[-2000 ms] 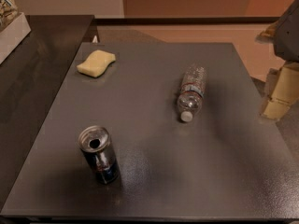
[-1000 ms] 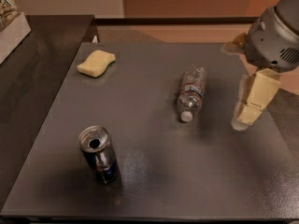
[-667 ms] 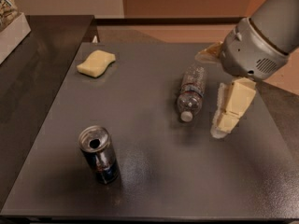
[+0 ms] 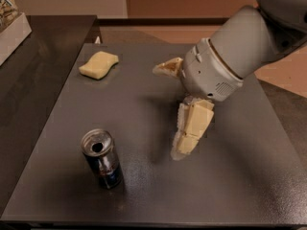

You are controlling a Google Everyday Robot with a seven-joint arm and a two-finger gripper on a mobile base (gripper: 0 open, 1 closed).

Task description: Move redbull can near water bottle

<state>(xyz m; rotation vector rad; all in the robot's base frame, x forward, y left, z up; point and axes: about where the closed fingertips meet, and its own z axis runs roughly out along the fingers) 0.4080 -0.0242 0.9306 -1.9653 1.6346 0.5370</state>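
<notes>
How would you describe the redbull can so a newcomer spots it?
Start at the dark grey table; the gripper hangs open over its middle. Look to the near left corner, where the redbull can stands upright. It is dark blue with an opened silver top, unlike the flat yellow sponge at the far left.

No legible lettering, even on the redbull can (image 4: 105,164).

Redbull can (image 4: 101,159) front-left — tool (image 4: 165,112) centre — sponge (image 4: 99,64) rear-left.
</notes>
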